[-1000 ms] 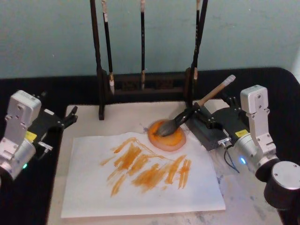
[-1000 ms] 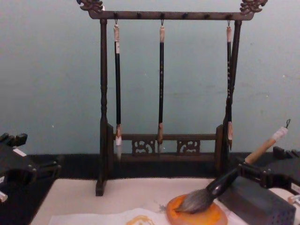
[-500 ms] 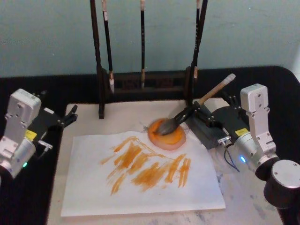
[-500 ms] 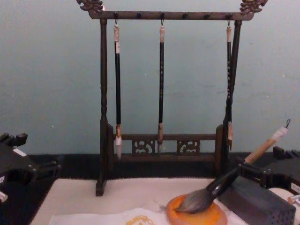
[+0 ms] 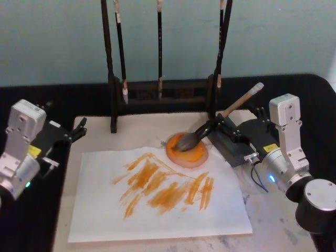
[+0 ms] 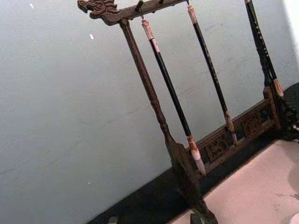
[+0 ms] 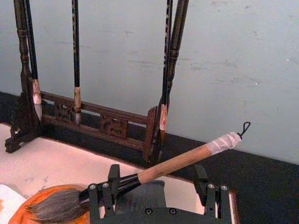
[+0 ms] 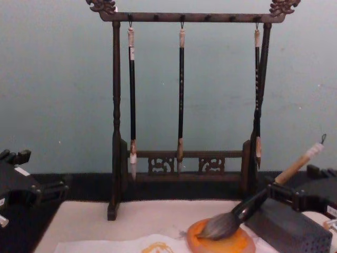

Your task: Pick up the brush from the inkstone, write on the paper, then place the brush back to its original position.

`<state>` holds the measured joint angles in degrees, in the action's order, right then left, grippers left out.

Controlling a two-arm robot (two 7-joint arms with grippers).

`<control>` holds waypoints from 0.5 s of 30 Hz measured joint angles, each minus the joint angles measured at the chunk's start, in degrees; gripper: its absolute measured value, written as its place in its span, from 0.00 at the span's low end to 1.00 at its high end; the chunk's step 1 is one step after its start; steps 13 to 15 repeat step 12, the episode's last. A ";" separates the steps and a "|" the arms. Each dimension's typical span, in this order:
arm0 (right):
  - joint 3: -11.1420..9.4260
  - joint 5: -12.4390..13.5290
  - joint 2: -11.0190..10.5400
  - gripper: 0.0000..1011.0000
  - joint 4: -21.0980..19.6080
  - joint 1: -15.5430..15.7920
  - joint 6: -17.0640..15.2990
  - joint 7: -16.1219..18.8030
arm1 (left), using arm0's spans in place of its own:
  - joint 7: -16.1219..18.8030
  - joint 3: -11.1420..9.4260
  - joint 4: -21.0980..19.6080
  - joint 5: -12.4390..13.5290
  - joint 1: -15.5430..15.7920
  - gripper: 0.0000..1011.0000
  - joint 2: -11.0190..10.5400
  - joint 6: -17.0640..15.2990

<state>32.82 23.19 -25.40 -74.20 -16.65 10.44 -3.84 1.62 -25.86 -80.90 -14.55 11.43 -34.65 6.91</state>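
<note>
The brush lies with its grey bristle head on the round orange inkstone, its tan handle slanting up to the right. My right gripper is open and straddles the handle without closing on it. In the right wrist view the brush runs between the spread fingers, passing close to one of them. The white paper lies in front of the inkstone and carries several orange strokes. At the mat's left edge, my left gripper is open and holds nothing.
A dark wooden rack with three thin hanging brushes stands behind the inkstone. A grey perforated box sits just right of the inkstone, under the brush handle. The cream felt mat lies under everything on a black table.
</note>
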 joint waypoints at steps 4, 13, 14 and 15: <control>0.00 0.00 0.00 0.99 0.00 0.00 0.00 0.00 | 0.00 0.00 0.00 0.00 0.00 0.99 0.00 0.00; 0.00 0.00 0.00 0.99 0.00 0.00 0.00 0.00 | 0.00 0.00 0.00 0.00 0.00 0.99 0.00 0.00; 0.00 0.00 0.00 0.99 0.00 0.00 0.00 0.00 | 0.00 0.00 0.00 0.00 0.00 0.99 0.00 0.00; 0.00 0.00 0.00 0.99 0.00 0.00 0.00 0.00 | 0.00 0.00 0.00 0.00 0.00 0.99 0.00 0.00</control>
